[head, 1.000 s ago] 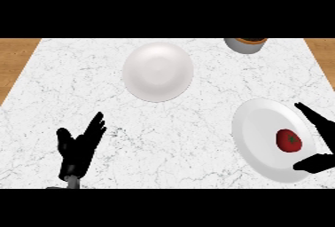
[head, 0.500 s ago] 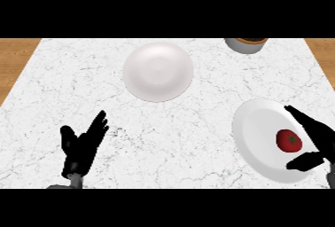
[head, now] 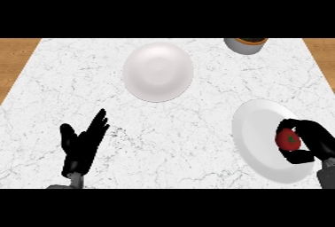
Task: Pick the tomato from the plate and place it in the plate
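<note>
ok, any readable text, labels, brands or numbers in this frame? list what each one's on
None: no word, label, number or sign can be read anywhere in the head view.
near plate, far plate: plain white.
tomato, counter, grey container: unmarked.
left robot hand, right robot hand: plain black.

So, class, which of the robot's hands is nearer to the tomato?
Right. The right hand curls its fingers round the tomato on the plate at the view's right; the left hand rests open far off to the tomato's left, near the lower edge.
</note>
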